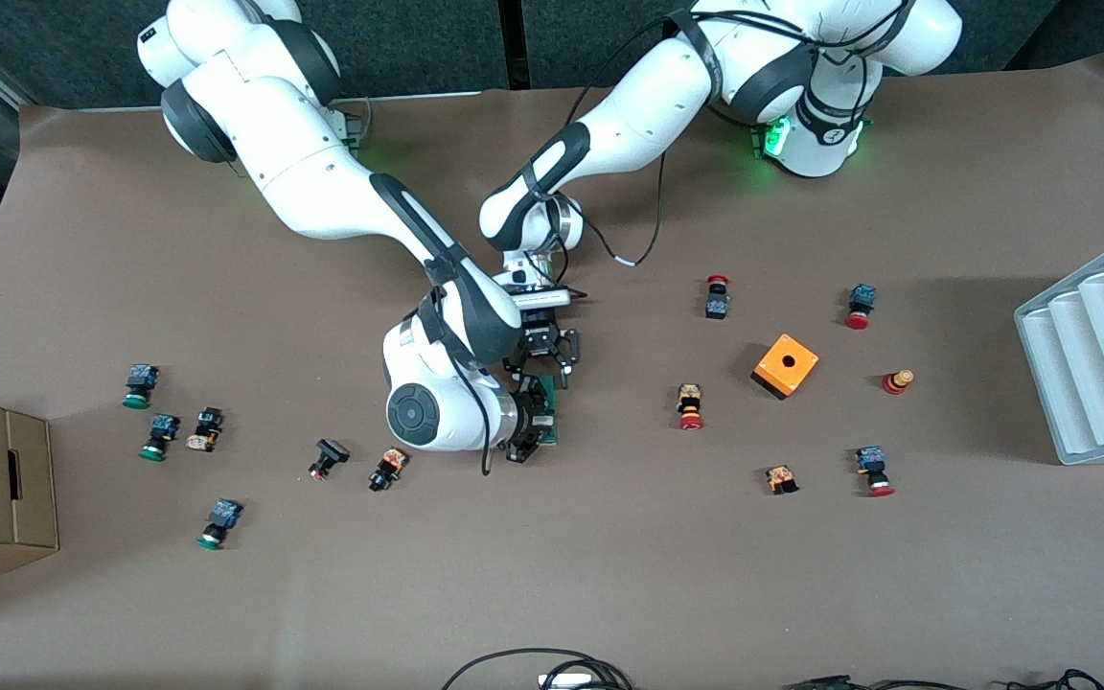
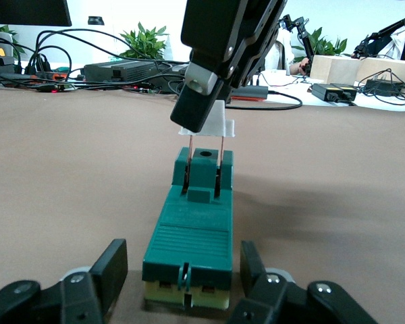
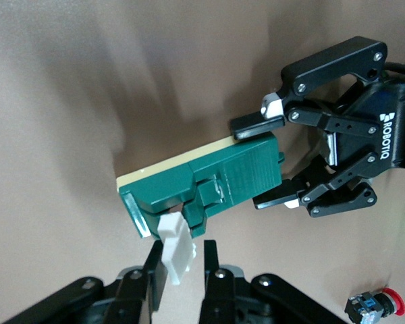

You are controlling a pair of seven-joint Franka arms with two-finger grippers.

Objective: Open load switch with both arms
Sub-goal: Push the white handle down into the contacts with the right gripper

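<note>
The narrow dark-green rectangular load switch (image 1: 546, 410) with its cream underside lies on the brown paper-covered surface (image 1: 609, 575) near the middle, at about nine o'clock from the orange cube with a hole (image 1: 786, 365) in the front view. The left arm's black two-finger claw (image 3: 278, 158) is clamped on the sides of the switch's body at one end. At the switch's other end the right arm's black claw (image 2: 206, 111) is partly open around the white plastic lever piece (image 2: 211, 125), which stands raised off the green body on two thin metal pins.
</note>
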